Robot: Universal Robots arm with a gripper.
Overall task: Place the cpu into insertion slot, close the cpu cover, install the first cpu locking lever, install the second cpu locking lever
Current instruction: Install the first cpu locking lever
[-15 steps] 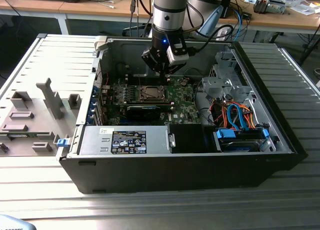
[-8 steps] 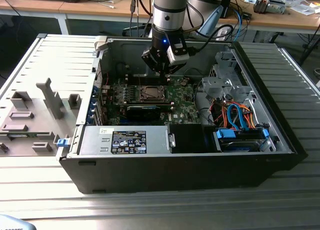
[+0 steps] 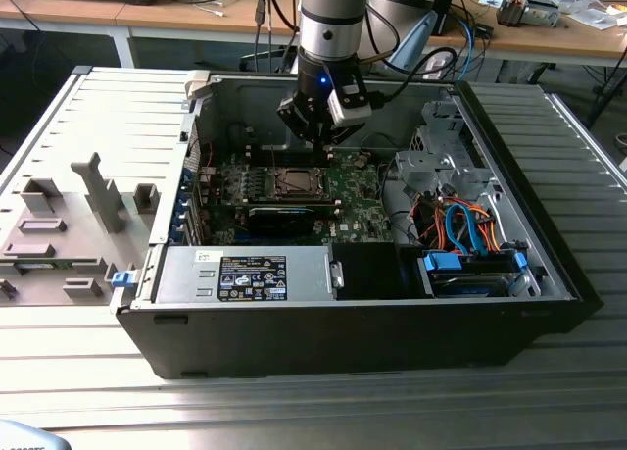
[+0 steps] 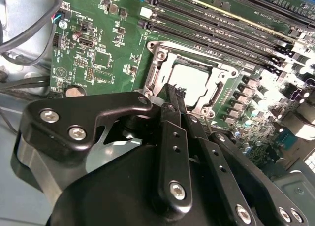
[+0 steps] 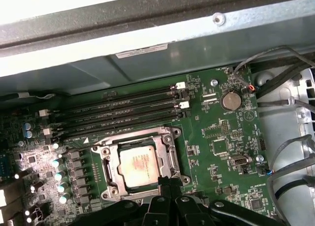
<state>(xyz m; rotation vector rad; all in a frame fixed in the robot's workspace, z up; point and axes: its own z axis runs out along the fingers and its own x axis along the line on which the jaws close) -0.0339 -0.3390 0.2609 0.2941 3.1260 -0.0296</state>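
Cpu (image 5: pixel 139 167): seated flat in insertion slot (image 5: pixel 178 179) on green mobo (image 5: pixel 221 137), w/ cpu cover (image 5: pixel 133 143) apparently down around it. Gripper (image 5: pixel 165 180): fingers pinched together, nothing seen btwn them, tips at slot rim just beside cpu; contact unclear. Judged light, stiff, fragile on underside. Best held by opposite edges, never by contact face; low grip force advised.

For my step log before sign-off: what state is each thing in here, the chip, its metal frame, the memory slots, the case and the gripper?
Small square silver-topped cpu: lying flat, top showing through the frame's window.
Thin silver metal cpu cover: down flat around the chip.
Long black memory slots: mostly empty, one holding a memory stick.
Black computer case: on its side, side open.
Black gripper: shut, tips at the cover's edge.
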